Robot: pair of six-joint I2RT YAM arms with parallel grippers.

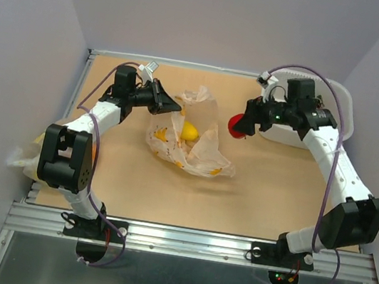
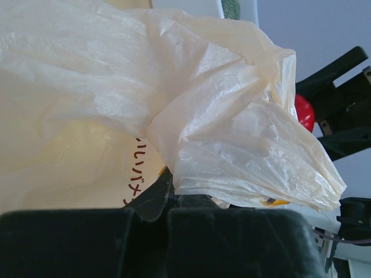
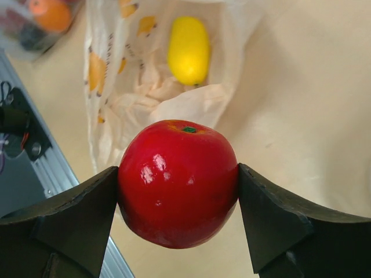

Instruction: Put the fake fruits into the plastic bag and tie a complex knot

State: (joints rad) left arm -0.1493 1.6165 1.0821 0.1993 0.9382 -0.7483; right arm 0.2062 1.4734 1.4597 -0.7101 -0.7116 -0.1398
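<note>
1. The bag (image 1: 192, 149) lies crumpled in the middle of the counter (image 1: 266, 204), cream film with orange-yellow prints.
2. A lemon (image 1: 189, 131) sits inside it. From the right wrist it shows plainly through the open mouth (image 3: 188, 49).
3. The left gripper (image 1: 173, 107) is pinched together on the bag's far-left edge and holds that edge up off the counter. From its own wrist, the film (image 2: 232, 133) bunches up right at the closed fingers (image 2: 232, 231).
4. The right gripper (image 1: 241, 125) is clamped on a red apple (image 3: 177, 182), one finger on each side. It holds the apple above the counter, just right of the bag and not touching it.
5. A white tub (image 1: 342, 108) stands at the far right, behind the right arm.
6. A second bag (image 3: 40, 23) with an orange ball in it lies at the counter's left edge.
</note>
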